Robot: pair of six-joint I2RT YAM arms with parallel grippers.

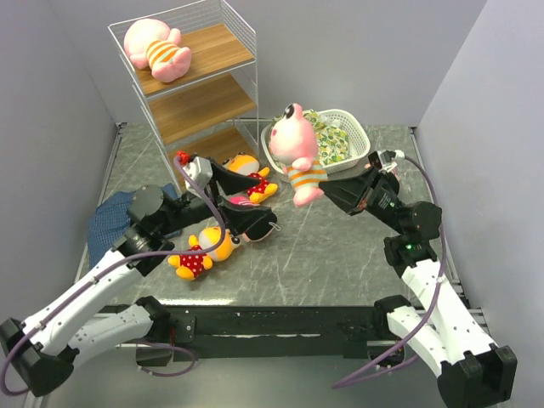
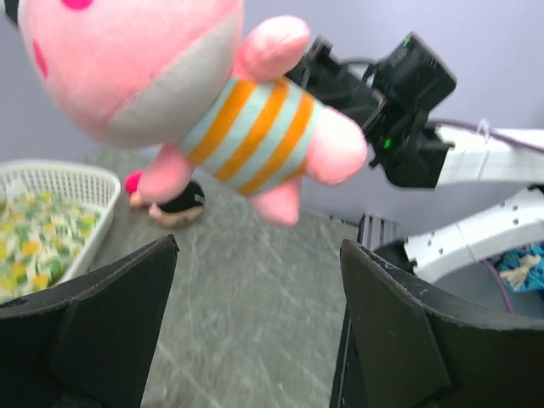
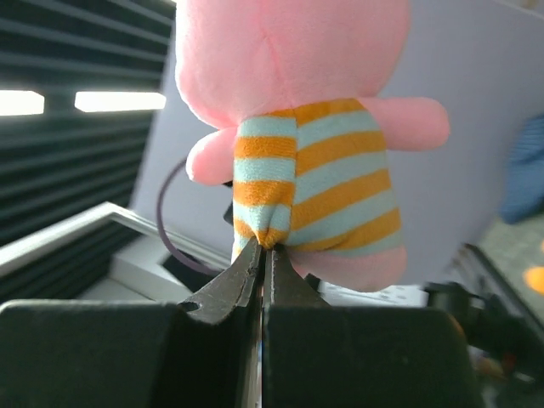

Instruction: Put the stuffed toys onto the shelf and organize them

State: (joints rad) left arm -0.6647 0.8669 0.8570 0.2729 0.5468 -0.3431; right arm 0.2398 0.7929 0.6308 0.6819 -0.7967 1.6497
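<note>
Overall, from the top view: a blue cloth [image 1: 106, 223] lies at the left edge of the surface [image 1: 340, 255]. The shelf [image 1: 183, 93] stands in the upper left of the frame, and 1 striped pig [image 1: 157, 48] lies on its top board.

Left of centre, the left end effector [image 1: 240, 197] is held high over the surface with its fingers well apart and nothing between them. 1 orange-yellow animal [image 1: 201, 252] lies just below it in frame. Another animal [image 1: 253, 177] lies just above it, near the foot of the shelf. In the left wrist view, a dark-haired doll [image 2: 170, 200] lies on the surface near the basket's corner.

At centre, the second pig [image 1: 297, 153] hangs in the air, clear of the surface and in front of the white basket [image 1: 361, 136]. The basket holds a yellow-green bundle [image 1: 330, 140].

Right of centre, the right end effector [image 1: 325, 183] is clamped on the second pig. In the right wrist view, its fingertips [image 3: 246, 272] meet on a fold at the hem of the striped shirt.
</note>
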